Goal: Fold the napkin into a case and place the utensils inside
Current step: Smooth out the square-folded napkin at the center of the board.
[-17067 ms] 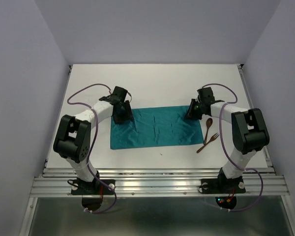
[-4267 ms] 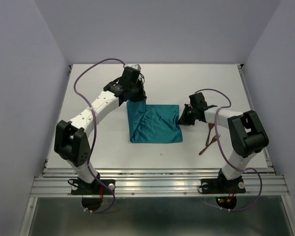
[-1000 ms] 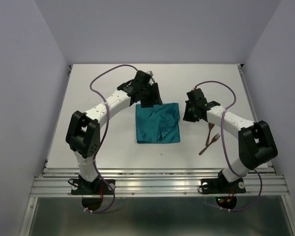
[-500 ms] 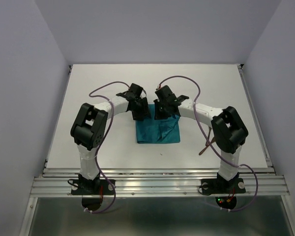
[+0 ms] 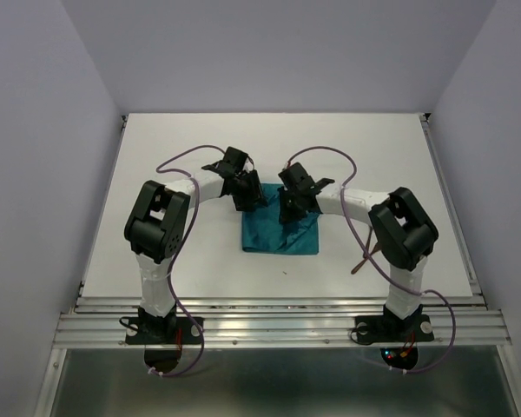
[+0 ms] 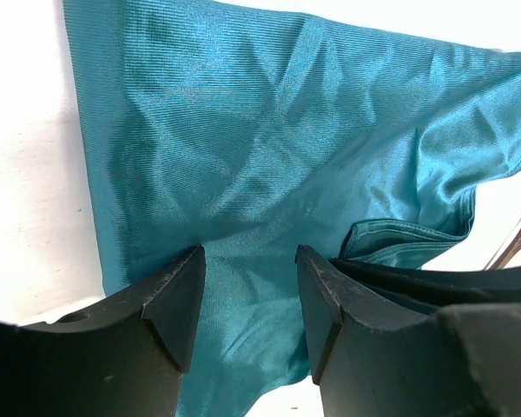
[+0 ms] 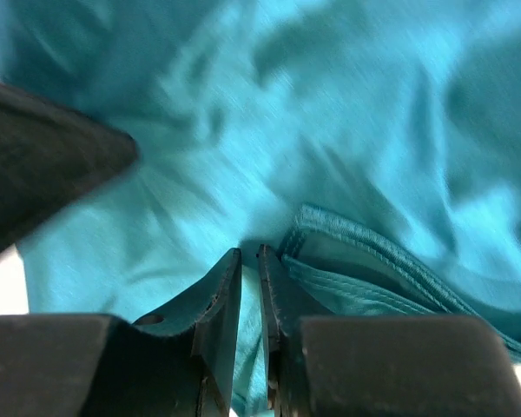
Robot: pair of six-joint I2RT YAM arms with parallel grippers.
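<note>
The teal napkin (image 5: 280, 233) lies folded into a rough square on the table, with a loose folded flap along its right side (image 7: 373, 261). My left gripper (image 5: 249, 196) is open at the napkin's far left corner, with its jaws (image 6: 250, 265) standing either side of flat cloth (image 6: 269, 148). My right gripper (image 5: 291, 208) is over the napkin's far middle. Its jaws (image 7: 247, 261) are nearly together with tips down on the cloth, beside the flap's hemmed edge. The reddish-brown utensils (image 5: 366, 254) lie right of the napkin, mostly hidden behind my right arm.
The two grippers stand close together; the right gripper's black body (image 6: 434, 282) shows beside the left fingers, and a left finger (image 7: 43, 174) shows in the right wrist view. White tabletop (image 5: 182, 156) surrounds the napkin, with metal rails (image 5: 278, 326) along the near edge.
My right gripper swung left from beside the napkin's right edge onto the napkin, then slid toward the near side. My left gripper drew back to the far left corner and has held there.
</note>
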